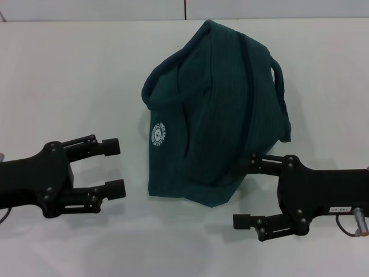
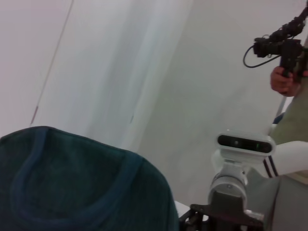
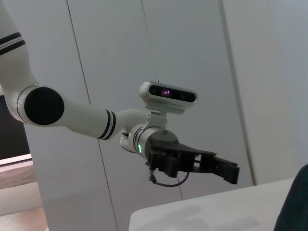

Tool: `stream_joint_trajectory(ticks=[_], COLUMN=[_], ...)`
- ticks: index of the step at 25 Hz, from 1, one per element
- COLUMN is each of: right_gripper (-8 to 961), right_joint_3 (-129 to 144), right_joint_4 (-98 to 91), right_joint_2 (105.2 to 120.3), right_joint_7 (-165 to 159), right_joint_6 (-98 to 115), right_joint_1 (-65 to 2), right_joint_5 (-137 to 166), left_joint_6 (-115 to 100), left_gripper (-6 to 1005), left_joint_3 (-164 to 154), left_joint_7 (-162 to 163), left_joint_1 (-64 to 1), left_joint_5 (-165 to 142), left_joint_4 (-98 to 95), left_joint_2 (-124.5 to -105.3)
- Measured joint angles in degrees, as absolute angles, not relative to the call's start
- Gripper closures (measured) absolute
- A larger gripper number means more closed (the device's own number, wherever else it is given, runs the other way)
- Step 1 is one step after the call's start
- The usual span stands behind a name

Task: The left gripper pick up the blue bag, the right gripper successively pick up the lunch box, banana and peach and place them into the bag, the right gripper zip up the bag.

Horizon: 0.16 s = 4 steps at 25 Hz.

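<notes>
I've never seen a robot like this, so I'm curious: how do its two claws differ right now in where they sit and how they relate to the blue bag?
The left gripper sits apart from the blue bag, with bare table between them; the right gripper is right at the bag's near corner, its upper finger against the fabric. The left gripper points toward the bag from the robot's left, the right gripper from its right. Both are black, two-fingered, open and holding nothing.

My left claw and right claw are matte black linkages with visible screws. The right carries a small white label. In the right wrist view, my white arm has black bands.
</notes>
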State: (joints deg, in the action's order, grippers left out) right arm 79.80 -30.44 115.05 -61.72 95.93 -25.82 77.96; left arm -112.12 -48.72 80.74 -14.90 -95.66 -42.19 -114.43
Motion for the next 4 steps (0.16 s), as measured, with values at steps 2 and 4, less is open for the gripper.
stream_joint_trajectory(ticks=[2,4], right_gripper=[84,84], right_joint_3=[79.50,78.67], right_joint_4=[-30.57,-30.63], right_joint_2=[115.06,115.05], right_joint_7=[-61.83,-61.89], right_joint_6=[95.92,95.91], right_joint_1=[-25.65,-25.49], right_joint_5=[77.95,77.96], left_joint_6=[-112.42,-112.45], left_gripper=[122,125], left_joint_3=[-48.67,-48.64], left_joint_7=[80.62,80.61], left_joint_1=[-14.95,-15.06], left_joint_5=[-95.66,-95.67], left_joint_4=[-42.19,-42.18], left_joint_2=[-114.50,-114.56])
